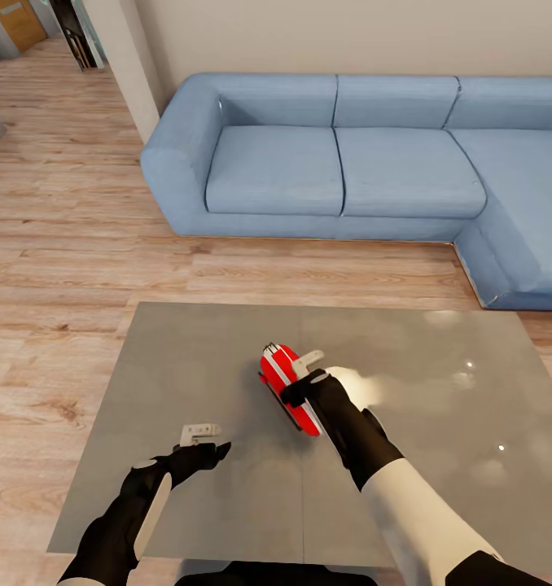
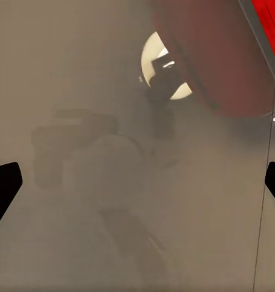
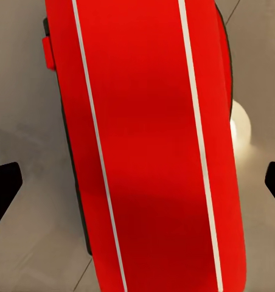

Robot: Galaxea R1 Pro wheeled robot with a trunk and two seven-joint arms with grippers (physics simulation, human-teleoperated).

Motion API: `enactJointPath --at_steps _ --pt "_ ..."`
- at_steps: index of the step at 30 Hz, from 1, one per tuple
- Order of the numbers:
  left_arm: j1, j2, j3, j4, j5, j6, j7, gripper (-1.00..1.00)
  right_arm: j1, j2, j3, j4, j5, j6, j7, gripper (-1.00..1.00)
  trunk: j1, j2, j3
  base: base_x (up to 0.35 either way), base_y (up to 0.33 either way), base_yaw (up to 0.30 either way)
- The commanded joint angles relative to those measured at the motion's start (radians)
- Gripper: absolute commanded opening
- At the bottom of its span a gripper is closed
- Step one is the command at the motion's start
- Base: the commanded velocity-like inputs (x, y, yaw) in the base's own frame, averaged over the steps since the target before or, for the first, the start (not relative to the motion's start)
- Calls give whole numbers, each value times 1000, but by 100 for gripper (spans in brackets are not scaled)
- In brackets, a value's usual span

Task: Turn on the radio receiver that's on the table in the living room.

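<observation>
- Living room: the blue sofa [image 1: 341, 163] wraps the far side and right of the plank floor [image 1: 56, 244], leaving you room to face the counter.
- The grey counter [image 1: 194, 358] spreads glossy beneath both your arms, low enough to reach down onto.
- The radio receiver [image 1: 291, 387] stands on edge near the counter's middle, its red back with white bands toward your right wrist camera.
- Your right pincer [image 1: 310, 368] hovers directly over the radio, fingers spread to either side of it, apparently poised to reach its switch.
- Your left pincer [image 1: 201, 435] waits well apart over bare counter, fingers apart, holding nothing.
</observation>
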Motion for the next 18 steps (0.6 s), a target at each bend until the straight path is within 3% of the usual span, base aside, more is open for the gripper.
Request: enactJointPath --at_steps 1,18 --pt "0 0 0 0 0 0 0 100 0 0 0 0 0 0 0 100 0 0 0 0 0 0" --pt "0 0 0 0 0 0 0 100 0 0 6 82 1 -53 0 100 0 0 0 0 0 0"
